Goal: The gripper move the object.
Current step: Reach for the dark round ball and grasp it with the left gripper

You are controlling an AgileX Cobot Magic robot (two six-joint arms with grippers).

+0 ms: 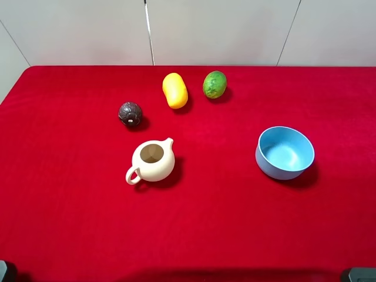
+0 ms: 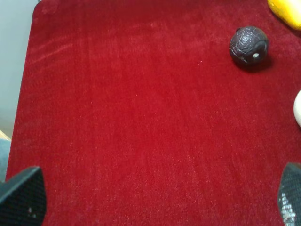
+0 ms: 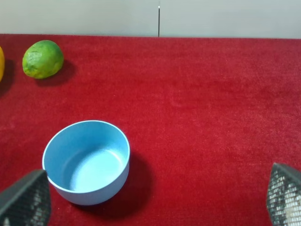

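open red bench [image 1: 70,223] lies clear on the left-arm side of the dark fruit [image 1: 130,113]; teapot [image 1: 153,160] in front and mango [image 1: 175,90] behind crowd its other side.

Red cloth table [image 1: 70,223] has a dark round fruit [image 1: 130,113], yellow mango [image 1: 175,90] and green fruit [image 1: 214,84] toward the back, with a cream teapot [image 1: 154,163] and blue bowl [image 1: 269,167] nearer.
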